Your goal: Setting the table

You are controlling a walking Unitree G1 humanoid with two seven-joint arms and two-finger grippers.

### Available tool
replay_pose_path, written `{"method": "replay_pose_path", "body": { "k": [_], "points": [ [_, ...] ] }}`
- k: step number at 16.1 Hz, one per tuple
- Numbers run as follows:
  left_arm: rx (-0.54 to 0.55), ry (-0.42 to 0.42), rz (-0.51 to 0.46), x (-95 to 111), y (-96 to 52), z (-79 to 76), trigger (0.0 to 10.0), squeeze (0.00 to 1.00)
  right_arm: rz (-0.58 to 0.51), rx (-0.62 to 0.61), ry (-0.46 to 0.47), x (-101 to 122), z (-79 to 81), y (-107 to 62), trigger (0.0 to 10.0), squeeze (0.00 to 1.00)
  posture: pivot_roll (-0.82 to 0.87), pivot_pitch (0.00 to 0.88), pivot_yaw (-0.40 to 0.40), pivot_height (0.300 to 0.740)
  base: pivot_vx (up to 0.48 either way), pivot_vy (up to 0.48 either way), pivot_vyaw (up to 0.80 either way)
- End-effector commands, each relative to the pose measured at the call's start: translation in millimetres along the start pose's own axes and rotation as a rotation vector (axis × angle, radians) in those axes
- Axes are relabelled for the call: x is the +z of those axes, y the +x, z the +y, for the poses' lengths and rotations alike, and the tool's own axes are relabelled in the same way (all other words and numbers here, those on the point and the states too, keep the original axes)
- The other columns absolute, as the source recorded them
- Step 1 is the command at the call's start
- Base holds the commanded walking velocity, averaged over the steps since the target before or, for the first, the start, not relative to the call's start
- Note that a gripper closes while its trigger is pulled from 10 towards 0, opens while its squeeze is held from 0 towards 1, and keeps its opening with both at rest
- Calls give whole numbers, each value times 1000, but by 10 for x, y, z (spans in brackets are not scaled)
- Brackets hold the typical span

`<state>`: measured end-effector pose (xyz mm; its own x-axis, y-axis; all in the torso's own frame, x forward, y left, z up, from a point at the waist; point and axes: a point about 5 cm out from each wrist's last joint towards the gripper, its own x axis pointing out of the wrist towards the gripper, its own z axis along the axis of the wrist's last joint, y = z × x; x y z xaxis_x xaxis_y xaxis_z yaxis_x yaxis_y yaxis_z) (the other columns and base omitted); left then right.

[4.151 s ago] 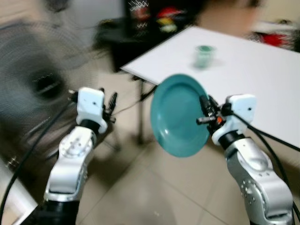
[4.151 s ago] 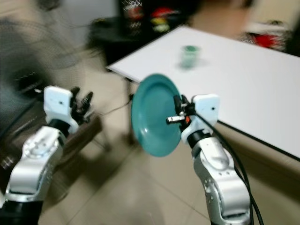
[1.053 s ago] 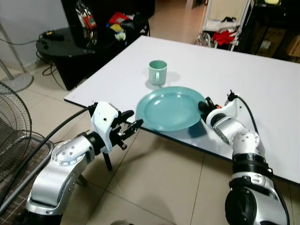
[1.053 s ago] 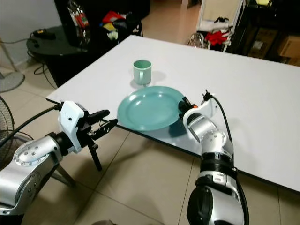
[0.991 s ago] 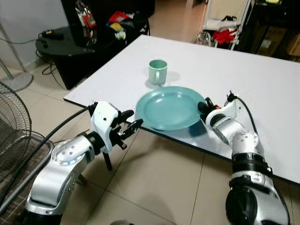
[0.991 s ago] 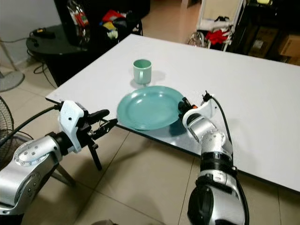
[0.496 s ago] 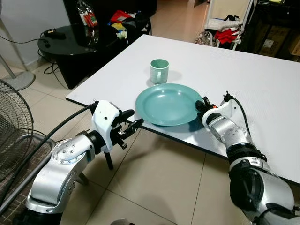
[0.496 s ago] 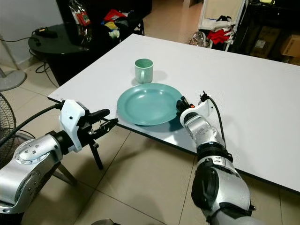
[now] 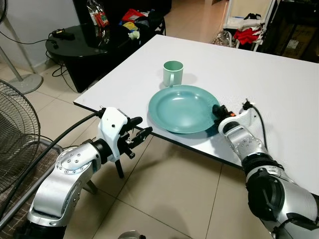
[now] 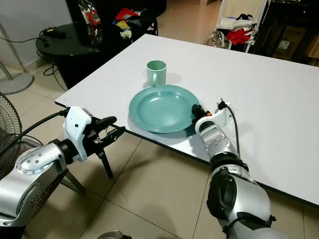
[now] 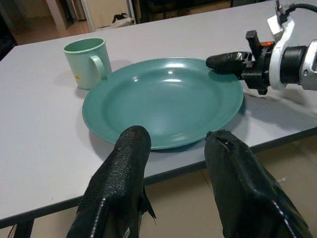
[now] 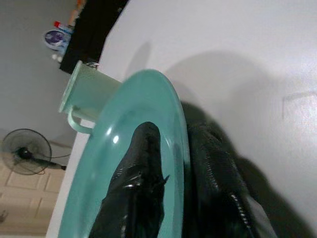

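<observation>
Teal plate lies flat on white worktop near front edge, just beside mint-green mug. Right claw clamped on plate's right rim, one finger above, one below. Left claw w/ fingers apart, held off the worktop edge, in front of plate.

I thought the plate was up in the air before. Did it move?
Yes. The plate came down onto the white table, beside the cup. Before, it was held upright off the table's edge. The right gripper grips its rim.
</observation>
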<state>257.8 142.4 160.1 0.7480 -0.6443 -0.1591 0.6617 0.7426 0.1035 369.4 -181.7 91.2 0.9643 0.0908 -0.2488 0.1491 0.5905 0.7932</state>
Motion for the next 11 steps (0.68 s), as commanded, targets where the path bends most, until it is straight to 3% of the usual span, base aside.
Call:
{"method": "replay_pose_path", "body": {
  "k": [1, 6, 8, 10, 11],
  "points": [
    [4, 17, 3, 26, 16, 12, 10000, 0, 6, 13, -13, -10, -54, -27, 10000, 1000, 98, 0, 66, 740, 0, 0, 0],
    [-14, -7, -30, 55, 27, 5, 10000, 0, -37, 119, -13, 124, -317, -288, 10000, 1000, 60, 0, 91, 740, 0, 0, 0],
    [-20, -13, -44, 63, 70, -16, 10000, 0, -93, 178, -67, 233, -373, -586, 10000, 1000, 33, 0, 107, 740, 0, 0, 0],
    [43, -28, -81, 102, 104, -7, 10000, 0, -154, 187, -177, 375, -352, -905, 10000, 1000, 23, 0, 110, 740, 0, 0, 0],
    [66, -31, -91, 112, 106, 3, 10000, 0, -169, 186, -190, 406, -328, -980, 10000, 1000, 23, 0, 110, 740, 0, 0, 0]
  ]
}}
